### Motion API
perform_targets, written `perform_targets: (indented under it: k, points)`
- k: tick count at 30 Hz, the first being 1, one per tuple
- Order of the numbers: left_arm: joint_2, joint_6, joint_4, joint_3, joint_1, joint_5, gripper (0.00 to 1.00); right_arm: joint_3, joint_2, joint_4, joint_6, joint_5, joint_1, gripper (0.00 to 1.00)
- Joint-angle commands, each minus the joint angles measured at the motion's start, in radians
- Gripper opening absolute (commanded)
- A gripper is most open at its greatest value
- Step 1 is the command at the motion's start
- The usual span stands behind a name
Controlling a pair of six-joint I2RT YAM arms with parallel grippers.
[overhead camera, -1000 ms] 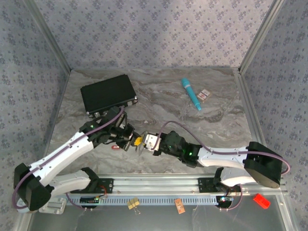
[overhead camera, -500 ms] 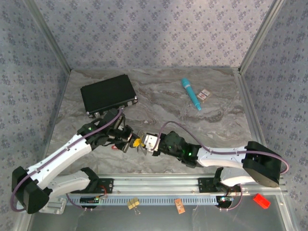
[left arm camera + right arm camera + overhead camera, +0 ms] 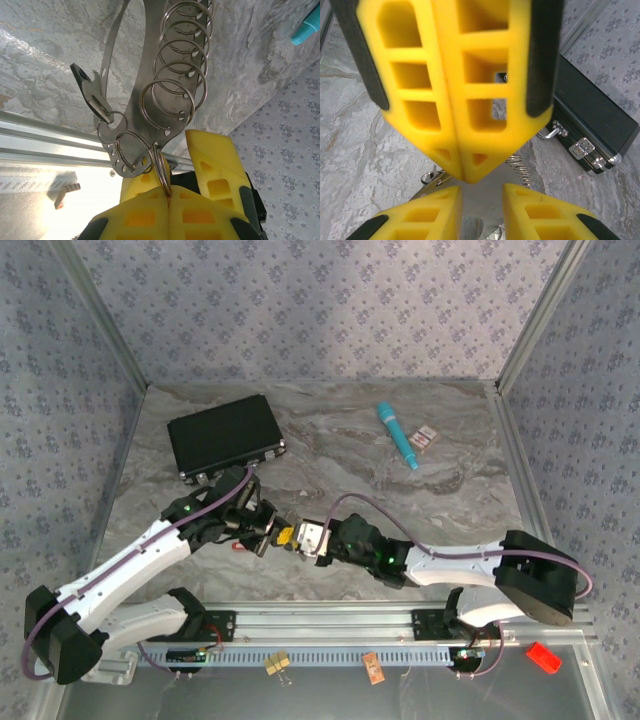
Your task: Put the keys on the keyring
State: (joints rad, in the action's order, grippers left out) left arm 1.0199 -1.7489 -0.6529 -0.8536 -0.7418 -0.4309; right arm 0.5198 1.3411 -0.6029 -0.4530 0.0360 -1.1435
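Where the two meet over the near middle of the grey marbled desk [image 3: 340,440], the left end effector [image 3: 167,192] clamps its yellow fingers [image 3: 145,215] tight on one wire ring of the silvery-grey metal keyring [image 3: 131,115]; tip to tip, the right end effector [image 3: 481,200] stands slightly parted.

Low in the middle of the top view, both arms reach inward with bent elbows, the left gripper [image 3: 272,534] coming from the left and the right gripper [image 3: 298,539] from the right, tips nearly meeting. The left's yellow pads [image 3: 150,215] press together on the keyring [image 3: 145,50]; the right's fingers [image 3: 427,215] stand slightly parted just at the left's tip
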Motion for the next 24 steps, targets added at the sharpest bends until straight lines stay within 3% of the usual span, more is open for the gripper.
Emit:
perform_targets:
  k: [1, 11, 24]
  points:
    - [-0.026, -0.138, -0.004, 0.005, -0.003, -0.013, 0.0, 0.013, 0.008, -0.035, 0.021, -0.023, -0.002, 0.28]
    - [-0.021, -0.137, -0.002, 0.001, -0.003, -0.016, 0.0, 0.019, 0.021, -0.083, 0.042, -0.04, 0.01, 0.28]
    - [-0.015, -0.143, 0.009, -0.004, -0.005, -0.02, 0.0, 0.034, 0.046, -0.128, 0.083, -0.109, 0.051, 0.18]
